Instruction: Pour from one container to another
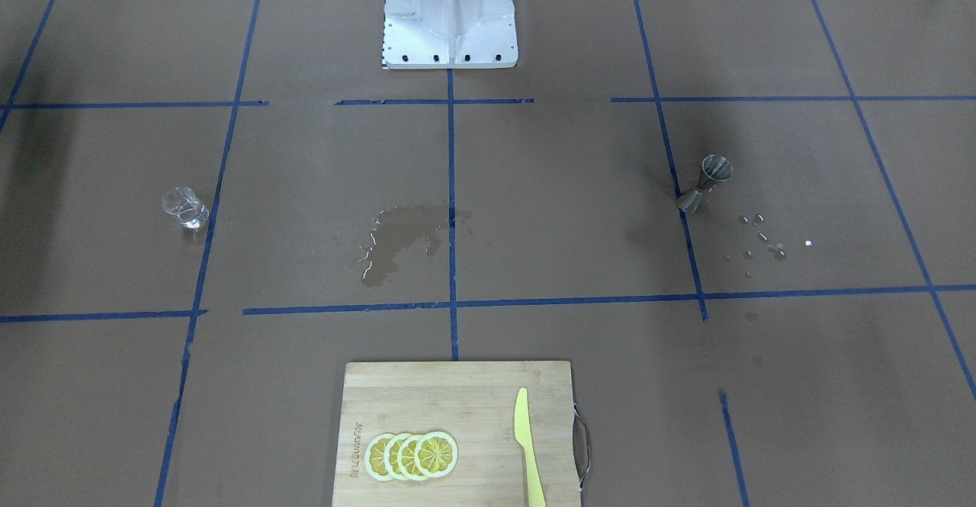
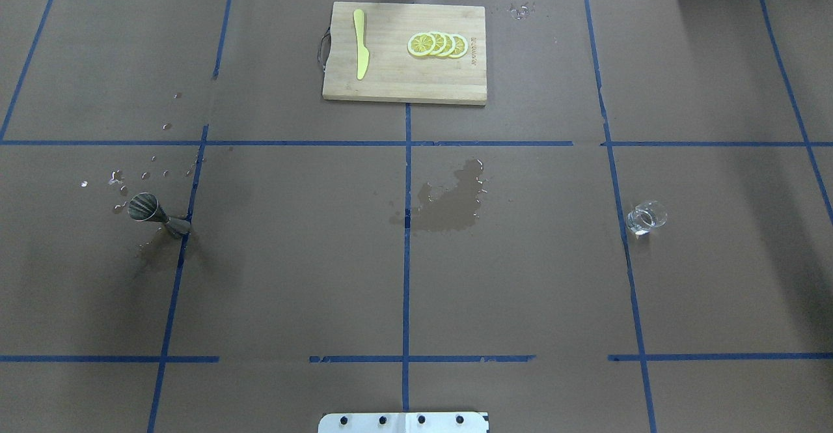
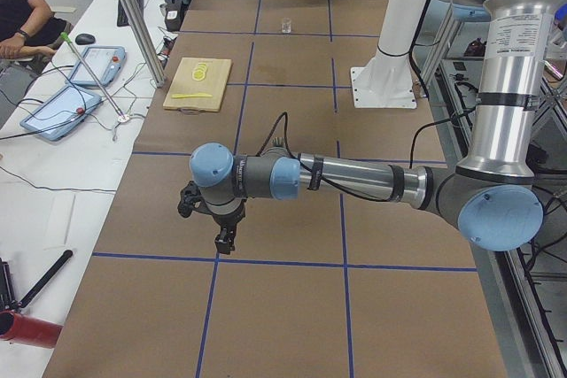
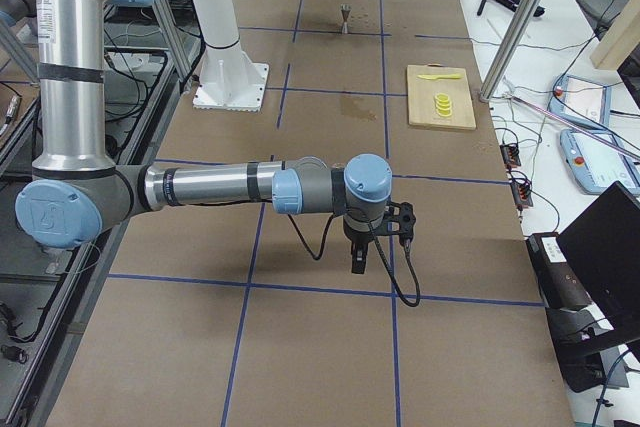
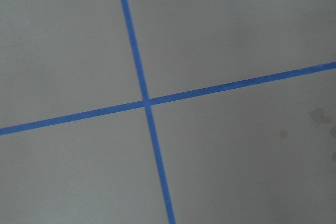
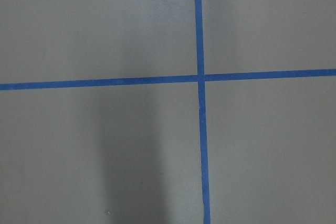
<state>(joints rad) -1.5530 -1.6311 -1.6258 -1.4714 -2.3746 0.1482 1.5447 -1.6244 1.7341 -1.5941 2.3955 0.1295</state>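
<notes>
Overhead exterior, left to right: what stands where?

At mid-left the jigger (image 2: 158,215) stands upright on the table (image 2: 293,277), long axis vertical, one cup opening upward, its foot at a line of blue tape (image 2: 407,290). Droplets (image 2: 140,176) lie just above and left of it. A puddle (image 2: 452,202) darkens the paper at centre. At mid-right the glass tumbler (image 2: 646,217) stands upright, mouth up, just right of another tape line. The two are well apart.

And at the top of that frame?

A cutting board (image 2: 390,84) at top centre, with a yellow knife (image 2: 360,52) on its left part and lemon slices (image 2: 437,44) on its right. The robot base (image 2: 403,422) shows at the bottom edge.

The grippers?

They show only from the table's ends. The left gripper (image 3: 226,241) hangs over bare paper, fingers down; the right gripper (image 4: 360,262) likewise. Neither has anything in it that I can see; how far the jaws are apart I cannot tell. Both wrist cameras see only brown paper and crossing tape.

The room?

A white bench with cables and tablets (image 3: 58,112), and a person (image 3: 18,6) seated at upper left of the left-end view.
</notes>
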